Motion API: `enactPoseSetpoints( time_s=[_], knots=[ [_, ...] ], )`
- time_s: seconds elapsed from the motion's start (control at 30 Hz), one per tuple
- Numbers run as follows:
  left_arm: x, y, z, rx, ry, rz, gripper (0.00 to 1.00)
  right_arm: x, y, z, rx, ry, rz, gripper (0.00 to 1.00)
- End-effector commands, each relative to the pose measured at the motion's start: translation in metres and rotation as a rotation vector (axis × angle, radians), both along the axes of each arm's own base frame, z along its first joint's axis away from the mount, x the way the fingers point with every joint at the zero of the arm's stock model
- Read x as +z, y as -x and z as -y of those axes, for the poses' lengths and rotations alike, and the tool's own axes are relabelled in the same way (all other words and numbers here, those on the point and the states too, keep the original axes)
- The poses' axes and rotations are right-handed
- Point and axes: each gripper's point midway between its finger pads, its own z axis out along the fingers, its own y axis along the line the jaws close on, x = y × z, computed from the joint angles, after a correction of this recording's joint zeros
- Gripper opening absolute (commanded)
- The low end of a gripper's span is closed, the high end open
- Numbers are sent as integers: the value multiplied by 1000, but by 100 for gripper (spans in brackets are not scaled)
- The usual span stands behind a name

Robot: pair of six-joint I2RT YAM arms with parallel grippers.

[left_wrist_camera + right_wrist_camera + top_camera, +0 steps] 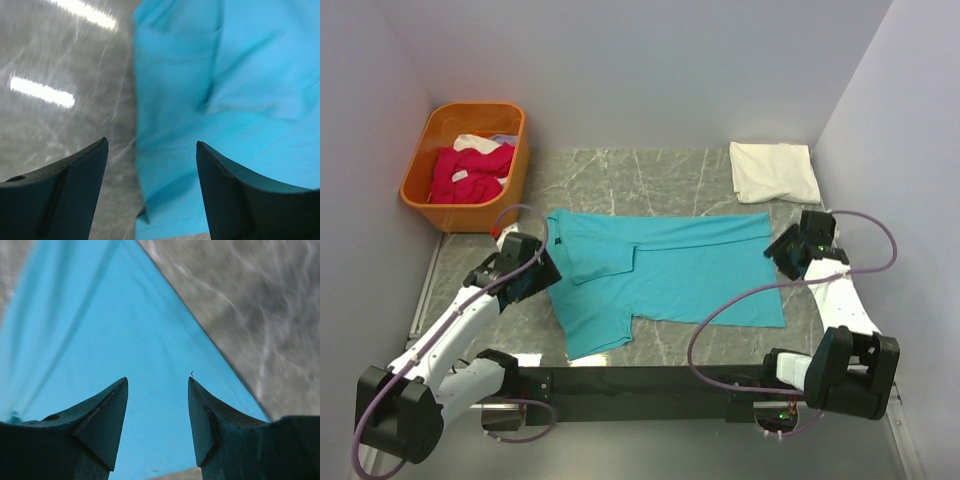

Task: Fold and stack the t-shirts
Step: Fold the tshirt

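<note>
The teal t-shirt (670, 285) lies flat mid-worktop (650, 175) with its long axis running left to right: neck end left, hem right. The far side looks folded in, and the near sleeve pokes out. The left gripper (544, 267) hovers right at the neck-end edge and the right gripper (783, 250) over the hem edge. Both are spread wide with nothing in them. Each arm is nearest its own end, so the near side probably gets folded next. A white t-shirt (773, 172) sits folded at far right.
</note>
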Motion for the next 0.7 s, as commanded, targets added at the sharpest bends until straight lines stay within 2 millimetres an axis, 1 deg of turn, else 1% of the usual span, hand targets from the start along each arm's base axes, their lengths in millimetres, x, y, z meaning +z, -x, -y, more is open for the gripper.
enactPoseSetpoints(
  time_s=[0.0,0.03,0.1,0.17,0.23,0.33,0.37,0.47,0.67],
  knots=[
    [-15,18,0,48,23,-56,75,-10,26,5,-43,42,-41,58],
    [-12,17,4,44,32,-53,74,-19,35,4,-48,41,-62,58],
    [-17,17,6,40,36,-75,72,-21,41,3,-45,44,-63,57],
    [-29,21,5,53,27,-121,67,-28,52,3,-42,47,-100,57],
    [-35,22,2,79,11,-139,62,-30,56,3,-42,53,-111,57],
    [-43,20,5,78,9,-161,58,-33,61,3,-47,59,-104,56],
    [-49,21,7,69,13,-186,57,-35,63,3,-45,63,-113,56],
    [-56,25,12,45,9,-229,56,-38,66,4,-47,66,-128,56],
    [-61,39,18,2,-3,-284,58,-40,71,9,-62,89,-158,56]
  ],
)
